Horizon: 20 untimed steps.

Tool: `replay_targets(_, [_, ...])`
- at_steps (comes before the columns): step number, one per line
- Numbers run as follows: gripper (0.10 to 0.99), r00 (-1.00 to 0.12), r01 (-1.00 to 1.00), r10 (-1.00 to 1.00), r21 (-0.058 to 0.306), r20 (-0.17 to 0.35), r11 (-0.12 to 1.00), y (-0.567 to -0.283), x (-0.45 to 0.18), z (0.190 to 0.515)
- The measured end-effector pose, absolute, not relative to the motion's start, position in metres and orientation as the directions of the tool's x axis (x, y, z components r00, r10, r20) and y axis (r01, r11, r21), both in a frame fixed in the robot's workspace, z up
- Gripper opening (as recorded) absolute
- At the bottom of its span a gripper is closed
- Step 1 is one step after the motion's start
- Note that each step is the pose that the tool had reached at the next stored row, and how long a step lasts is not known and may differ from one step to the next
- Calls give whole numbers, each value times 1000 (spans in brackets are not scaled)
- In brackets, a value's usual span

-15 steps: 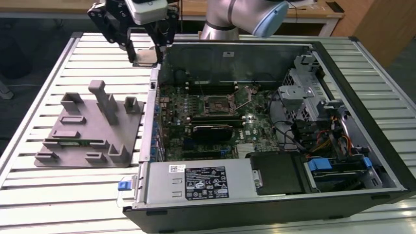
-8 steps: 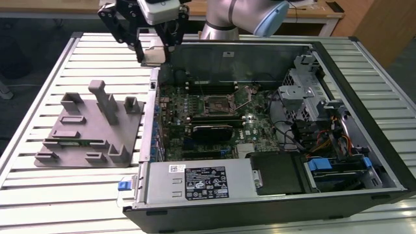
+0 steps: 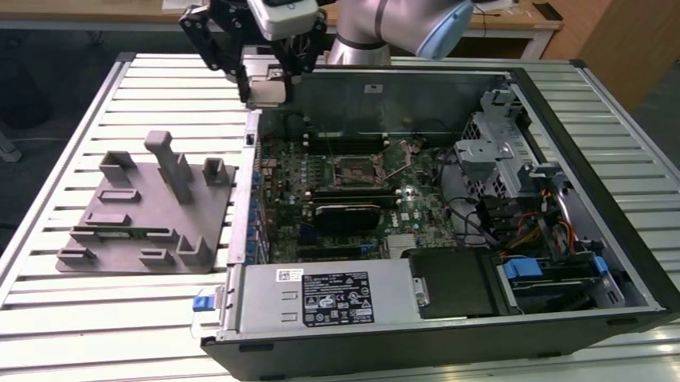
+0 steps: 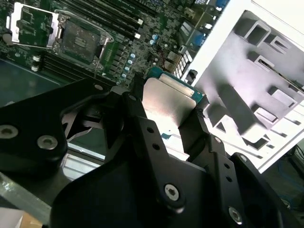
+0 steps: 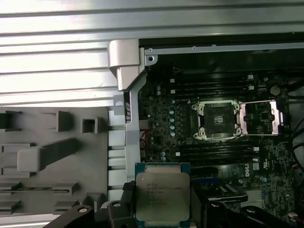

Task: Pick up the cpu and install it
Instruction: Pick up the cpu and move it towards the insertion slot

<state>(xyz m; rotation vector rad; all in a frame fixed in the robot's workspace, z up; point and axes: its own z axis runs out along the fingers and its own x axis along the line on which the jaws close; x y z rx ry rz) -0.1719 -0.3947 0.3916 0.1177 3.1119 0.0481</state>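
- While the arm (image 3: 393, 28) leans in over the far edge of the worktop (image 3: 64, 318), its black gripper (image 3: 270, 83) points down. It hangs in the air above the far corner of the computer case (image 3: 595, 239), on the exterior view's left.
- The jaws are closed part way and press on two sides of the cpu (image 5: 162, 195). It is held flat, with its shiny side facing the wrist cameras.
- The cpu is up off the worktop, above the case wall, between the grey block (image 3: 149, 207) and the green board (image 3: 415, 199).
- The grey block sits on the worktop near the edge on the exterior view's left, just beside the case.
- On the green board the socket (image 5: 216, 118) lies open, with its metal lid (image 5: 260, 116) flipped to one side.
- The socket is well apart from the cpu. Rows of long black slots (image 5: 213, 154) lie between them.
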Motion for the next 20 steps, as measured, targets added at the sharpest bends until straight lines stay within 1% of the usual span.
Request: replay_targets(20, [545, -997, 75, 76, 32, -26, 997, -395, -127, 392])
